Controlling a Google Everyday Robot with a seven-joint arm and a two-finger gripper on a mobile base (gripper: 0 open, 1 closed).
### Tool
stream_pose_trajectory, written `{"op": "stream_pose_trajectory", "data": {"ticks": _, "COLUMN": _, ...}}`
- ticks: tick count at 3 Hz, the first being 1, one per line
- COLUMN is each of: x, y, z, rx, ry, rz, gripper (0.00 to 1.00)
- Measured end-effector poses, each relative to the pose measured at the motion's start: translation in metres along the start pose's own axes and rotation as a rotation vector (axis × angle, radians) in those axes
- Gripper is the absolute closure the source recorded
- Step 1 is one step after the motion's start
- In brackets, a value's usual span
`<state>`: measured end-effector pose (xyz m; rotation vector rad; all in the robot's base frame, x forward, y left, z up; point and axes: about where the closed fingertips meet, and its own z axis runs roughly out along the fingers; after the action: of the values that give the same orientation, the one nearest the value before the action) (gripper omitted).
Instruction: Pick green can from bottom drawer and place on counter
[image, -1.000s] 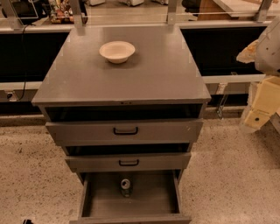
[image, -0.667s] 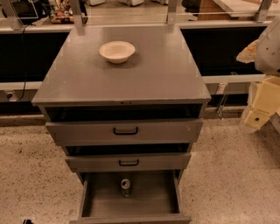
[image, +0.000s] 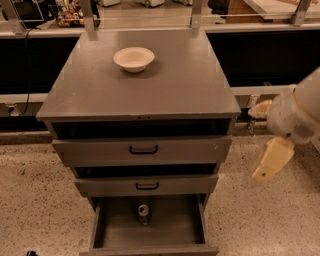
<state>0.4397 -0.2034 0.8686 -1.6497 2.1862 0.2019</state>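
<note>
The green can (image: 144, 213) stands upright near the back of the open bottom drawer (image: 165, 230), its silver top showing. The grey counter (image: 175, 87) is the cabinet's top. My gripper (image: 265, 145) hangs off the cabinet's right side, at about the height of the upper drawers. It is well to the right of and above the can, holding nothing that I can see. My white arm (image: 300, 112) enters from the right edge.
A cream-white bowl (image: 133, 58) sits on the counter towards the back left. The two upper drawers with black handles (image: 143, 149) (image: 147, 186) are pulled out slightly. Speckled floor lies on both sides. Dark benches and rails run behind the cabinet.
My arm and gripper have moved down and a little left, closer to the cabinet's right side. The can, the drawers and the bowl have not moved.
</note>
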Motion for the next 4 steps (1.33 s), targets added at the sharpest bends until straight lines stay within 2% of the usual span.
{"op": "stream_pose_trajectory", "data": {"ticks": 1, "x": 0.02, "y": 0.015, "z": 0.036, "rx": -0.004, "ry": -0.036, "rz": 0.054, "gripper": 0.0}}
{"op": "stream_pose_trajectory", "data": {"ticks": 2, "x": 0.02, "y": 0.014, "z": 0.036, "rx": -0.003, "ry": -0.034, "rz": 0.055, "gripper": 0.0}}
{"op": "stream_pose_trajectory", "data": {"ticks": 3, "x": 0.019, "y": 0.016, "z": 0.064, "rx": -0.043, "ry": -0.077, "rz": 0.072, "gripper": 0.0}}
{"op": "stream_pose_trajectory", "data": {"ticks": 4, "x": 0.018, "y": 0.048, "z": 0.13, "rx": -0.13, "ry": -0.221, "rz": 0.095, "gripper": 0.0}}
